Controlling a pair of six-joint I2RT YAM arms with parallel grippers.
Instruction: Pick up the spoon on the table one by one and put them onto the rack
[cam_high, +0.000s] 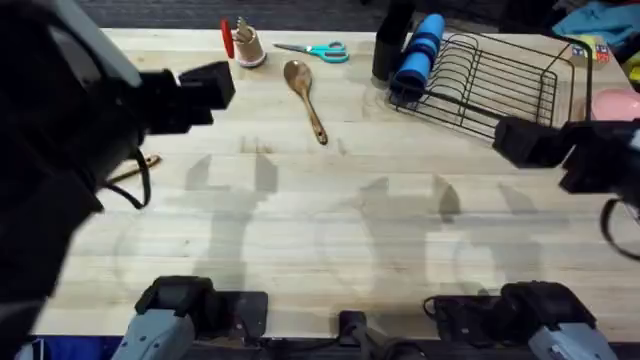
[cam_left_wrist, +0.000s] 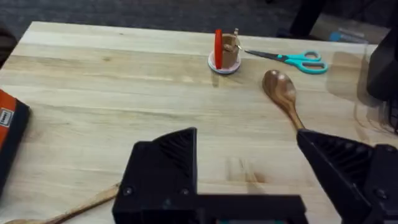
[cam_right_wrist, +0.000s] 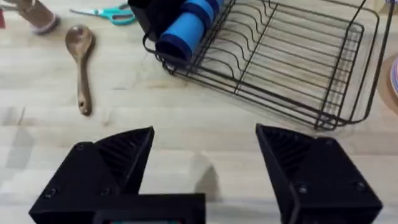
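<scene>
Pale butcher-block table (cam_high: 330, 230) carrying the work of the task: one spoon (cam_high: 303, 96) lies flat near the far edge, bowl toward the teal scissors (cam_high: 318, 50), handle slanting back toward the arms; a second wooden handle (cam_left_wrist: 74, 208) shows at the left, just under the left arm. The rack (cam_high: 500, 85) stands at the far right with a blue cylinder (cam_high: 418, 55) resting across its left end — no spoon is seen in it. Both arms hover above the table, neither touching anything: the left gripper (cam_left_wrist: 249, 174) has its jaws spread wide and empty, and the right gripper (cam_right_wrist: 202, 168) likewise. The step in hand appears to be the approach for a first pick. The next move calls for lowering one gripper over a slender handle, jaws set across its width — then closing.
</scene>
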